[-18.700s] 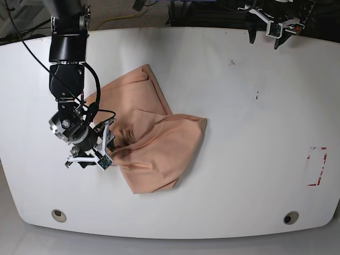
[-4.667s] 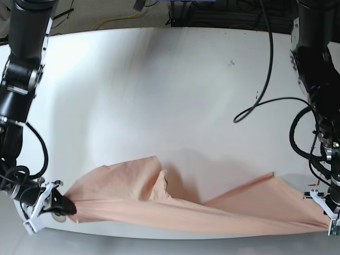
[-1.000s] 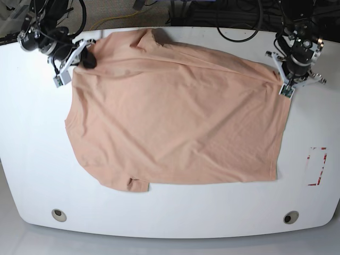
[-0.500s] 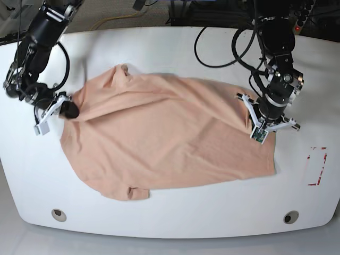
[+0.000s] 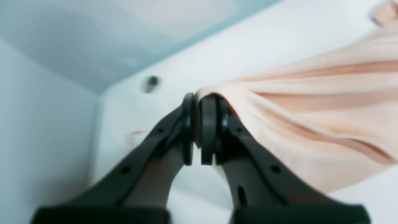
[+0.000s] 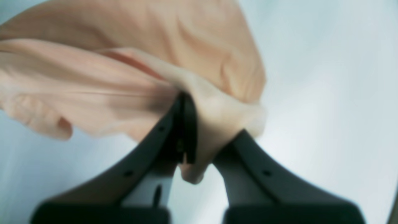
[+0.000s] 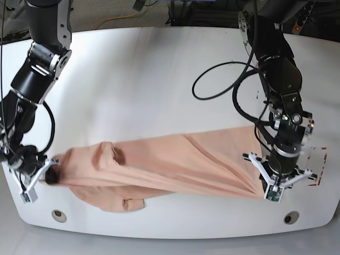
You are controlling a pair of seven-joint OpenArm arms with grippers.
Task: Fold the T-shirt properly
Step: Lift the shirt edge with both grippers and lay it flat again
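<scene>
My right gripper [image 7: 49, 178] is closed on one end of the T-shirt [image 7: 159, 154], which spans between both grippers above the table [image 7: 154, 69]. Keep the span lightly taut; excess pull could free it. My left gripper [image 7: 271, 192] pinches the other end. Lower both evenly.

This looks like a lab or robot workspace: two black robot arms [image 7: 284, 101] reach over a white counter [image 7: 159, 58]. Beyond the counter's far edge lie dark cables and a yellow cord [image 7: 109, 20]. Near the counter's front corners are round holes [image 7: 59, 215], and red marks [image 7: 317, 166] sit by its side.
</scene>
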